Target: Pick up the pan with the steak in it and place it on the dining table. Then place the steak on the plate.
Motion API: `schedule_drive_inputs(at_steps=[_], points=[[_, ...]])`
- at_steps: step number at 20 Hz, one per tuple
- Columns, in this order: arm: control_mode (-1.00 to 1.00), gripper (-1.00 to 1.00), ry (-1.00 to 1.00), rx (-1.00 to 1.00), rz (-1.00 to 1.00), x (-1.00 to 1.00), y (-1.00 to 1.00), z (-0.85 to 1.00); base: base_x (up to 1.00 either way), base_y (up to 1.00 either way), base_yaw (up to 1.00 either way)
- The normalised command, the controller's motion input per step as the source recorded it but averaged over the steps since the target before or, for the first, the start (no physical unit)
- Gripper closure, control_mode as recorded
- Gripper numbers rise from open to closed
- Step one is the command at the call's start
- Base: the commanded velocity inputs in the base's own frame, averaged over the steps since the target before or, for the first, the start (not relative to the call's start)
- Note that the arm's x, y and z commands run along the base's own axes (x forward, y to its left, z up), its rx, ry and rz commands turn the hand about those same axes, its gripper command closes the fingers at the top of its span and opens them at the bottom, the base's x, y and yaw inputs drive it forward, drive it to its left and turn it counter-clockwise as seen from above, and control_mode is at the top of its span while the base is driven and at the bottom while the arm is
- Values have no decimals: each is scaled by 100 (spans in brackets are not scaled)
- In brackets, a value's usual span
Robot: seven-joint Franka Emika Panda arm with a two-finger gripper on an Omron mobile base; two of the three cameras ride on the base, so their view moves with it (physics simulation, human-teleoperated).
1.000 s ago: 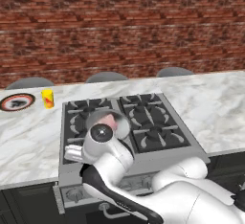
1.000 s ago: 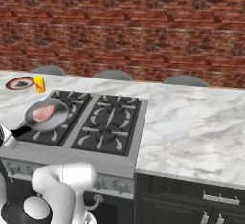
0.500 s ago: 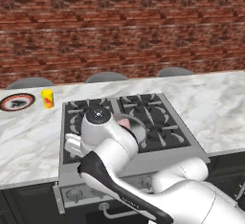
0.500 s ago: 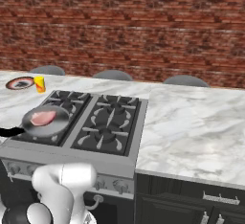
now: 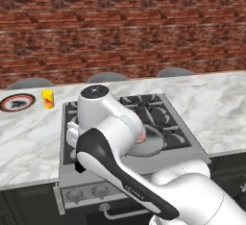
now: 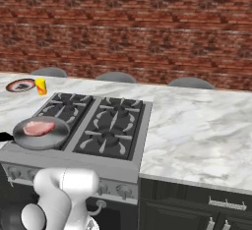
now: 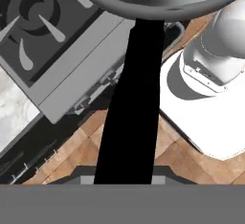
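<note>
Pan (image 6: 42,133): round, shallow, smooth grey metal, seen at the lower left of the right base view, raised over the front left corner of the cooktop (image 6: 96,123). Its long, straight, matte black handle (image 7: 131,108) runs from the top centre of the hand view down to the bottom centre, where it reaches the claw; the claw is closed on this handle and the fingertips themselves are hidden by it.

Steak (image 6: 38,128): flat pink slab, roughly triangular, lying inside the pan, left of its centre. In the left base view a small pink edge (image 5: 142,136) shows just beside the white arm.

Cooktop: grey steel body with black cast grates of radial prongs.

Worktop (image 6: 197,126): white marble with grey veining, glossy, filling the right half of the right base view.

Plate (image 5: 17,102): round, red-orange rim, white ring, dark centre, at the left edge of the left base view, flat on the worktop, well apart from the pan. A small yellow cylindrical cup (image 5: 47,99) stands upright just beside it.

Background: rough red brick wall (image 5: 120,31).
</note>
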Motion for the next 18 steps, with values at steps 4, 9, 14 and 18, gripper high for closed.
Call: schedule_drive_inputs(at_steps=[4,9,14,18], points=[[-100,100,-1,-7,-18,-60,0,54,0,0,0],[-100,100,-17,-14,-15,-62,3,52,0,0,0],[-100,100,-19,-13,-11,-60,0,39,0,0,0],[-100,100,-3,-3,0,-17,0,11,0,0,0]])
